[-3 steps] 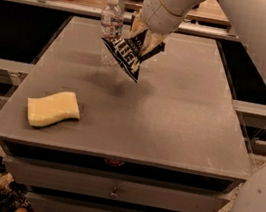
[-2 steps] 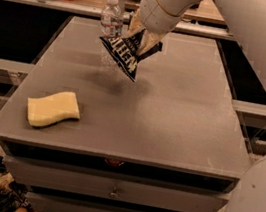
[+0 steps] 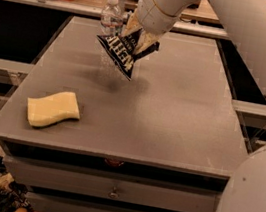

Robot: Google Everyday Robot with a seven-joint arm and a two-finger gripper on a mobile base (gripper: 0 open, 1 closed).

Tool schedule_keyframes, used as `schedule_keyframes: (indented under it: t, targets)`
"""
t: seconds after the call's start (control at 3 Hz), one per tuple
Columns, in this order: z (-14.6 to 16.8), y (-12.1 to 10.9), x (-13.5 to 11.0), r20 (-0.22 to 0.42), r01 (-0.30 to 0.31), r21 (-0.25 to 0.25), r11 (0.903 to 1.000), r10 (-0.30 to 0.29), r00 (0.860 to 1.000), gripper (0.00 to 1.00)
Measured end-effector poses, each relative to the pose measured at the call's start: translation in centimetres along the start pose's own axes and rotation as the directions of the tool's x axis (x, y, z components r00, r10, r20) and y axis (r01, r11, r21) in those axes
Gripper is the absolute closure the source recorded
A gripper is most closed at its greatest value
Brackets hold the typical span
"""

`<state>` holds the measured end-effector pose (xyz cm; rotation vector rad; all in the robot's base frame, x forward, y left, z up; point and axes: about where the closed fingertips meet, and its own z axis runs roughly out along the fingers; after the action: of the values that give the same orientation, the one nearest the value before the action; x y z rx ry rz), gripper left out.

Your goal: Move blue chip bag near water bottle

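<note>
in the single camera view i count one bottle (image 3: pixel 111 17), standing upright at the far edge of the table (image 3: pixel 182 116). one bag (image 3: pixel 121 51) hangs just right of the bottle and a little nearer to me, tilted with one corner pointing down, lifted off the table with its shadow below. my gripper (image 3: pixel 137 39) is just right of the bottle too, jaws opening at the bag's upper edge. one yellow sponge (image 3: pixel 53 109) lies flat well apart from the bottle, toward the near left corner. two drawers (image 3: pixel 115 190) sit under the tabletop.
</note>
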<state>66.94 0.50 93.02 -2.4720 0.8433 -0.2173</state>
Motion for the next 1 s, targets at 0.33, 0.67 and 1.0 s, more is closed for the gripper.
schedule_keyframes:
  t: [0.33,0.67,1.0]
  targets:
    - [0.22,0.03,0.01,0.001,-0.002,-0.008,1.0000,0.002,1.000,0.13]
    - [0.42,0.09,-0.04,0.007,-0.001,-0.015,0.9999,0.001,1.000,0.00]
    - [0.05,-0.08,0.57,0.003,-0.008,-0.005,1.0000,0.008,1.000,0.00]
